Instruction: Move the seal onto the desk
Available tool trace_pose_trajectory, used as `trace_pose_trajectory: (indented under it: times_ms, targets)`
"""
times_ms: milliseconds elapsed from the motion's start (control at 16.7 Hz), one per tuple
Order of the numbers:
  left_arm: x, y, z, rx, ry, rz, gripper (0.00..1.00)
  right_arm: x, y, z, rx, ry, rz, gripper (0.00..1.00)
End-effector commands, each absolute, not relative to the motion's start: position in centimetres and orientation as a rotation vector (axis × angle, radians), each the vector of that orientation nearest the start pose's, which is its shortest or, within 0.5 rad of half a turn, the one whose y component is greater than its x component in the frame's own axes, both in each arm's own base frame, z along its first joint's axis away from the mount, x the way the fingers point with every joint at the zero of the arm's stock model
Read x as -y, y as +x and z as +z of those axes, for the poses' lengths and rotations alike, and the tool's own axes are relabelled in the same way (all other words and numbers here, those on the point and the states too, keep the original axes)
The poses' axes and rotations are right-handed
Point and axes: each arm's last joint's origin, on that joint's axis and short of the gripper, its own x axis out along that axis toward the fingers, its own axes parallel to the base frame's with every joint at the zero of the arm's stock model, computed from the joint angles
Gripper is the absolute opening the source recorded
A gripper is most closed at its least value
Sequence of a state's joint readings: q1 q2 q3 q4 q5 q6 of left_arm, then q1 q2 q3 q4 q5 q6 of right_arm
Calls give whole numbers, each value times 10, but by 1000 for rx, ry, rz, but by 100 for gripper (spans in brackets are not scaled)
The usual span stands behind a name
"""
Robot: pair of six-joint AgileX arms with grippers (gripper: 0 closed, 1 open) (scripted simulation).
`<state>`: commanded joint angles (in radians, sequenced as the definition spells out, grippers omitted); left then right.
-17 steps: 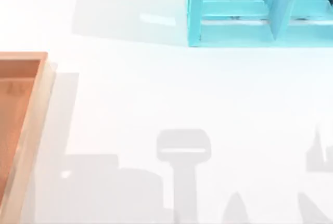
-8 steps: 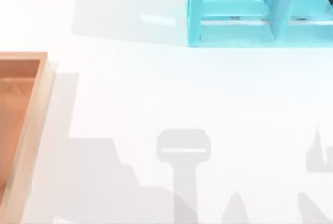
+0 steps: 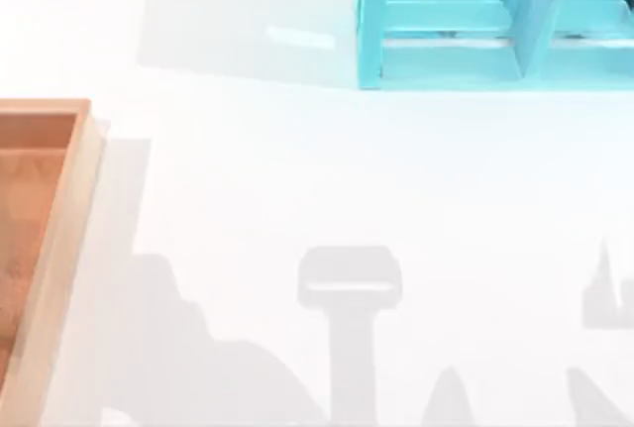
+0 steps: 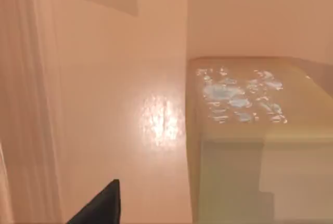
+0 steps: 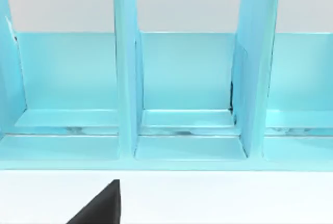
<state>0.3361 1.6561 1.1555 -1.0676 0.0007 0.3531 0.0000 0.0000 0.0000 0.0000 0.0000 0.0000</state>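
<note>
The broad white table [image 3: 327, 169] is lying open between the orange-brown wooden tray [image 3: 59, 249] at 9 o'clock and the turquoise shelf unit [image 3: 475, 21] at 1 o'clock. The small tan-brown wooden block seal [image 4: 250, 109] with a pale mark on top is sitting inside the tray, seen by the left wrist camera. I cannot tell how either arm's jaws are standing.

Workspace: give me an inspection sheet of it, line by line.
Surface: the desk is plain white, carrying grey shadows near its front edge.
Job's things: the seal, a tan block with a pale mark on top, rests on the floor of the wooden tray at the table's left; not yet on the desk.
Clutter: turquoise shelf unit at the back right.
Grippers: left pincer is close beside the seal in the tray; right pincer faces the shelf unit; one dark fingertip visible, fingers' state unclear.
Cables: nothing seen.
Surroundings: nothing seen.
</note>
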Motion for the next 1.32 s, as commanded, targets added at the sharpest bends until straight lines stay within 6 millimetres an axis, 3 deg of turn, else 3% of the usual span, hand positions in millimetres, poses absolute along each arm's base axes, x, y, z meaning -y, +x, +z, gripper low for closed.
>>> trace_pose_trajectory:
  times_ms: [300, 600, 1320]
  targets:
    - [-98, 273, 147, -1566, 13, -12, 100, 1, 106, 160, 0, 0, 0, 100]
    - [-98, 271, 141, -1570, 12, -13, 100, 1, 106, 160, 0, 0, 0, 100]
    - [-98, 271, 141, -1570, 12, -13, 10, 1, 106, 160, 0, 0, 0, 100]
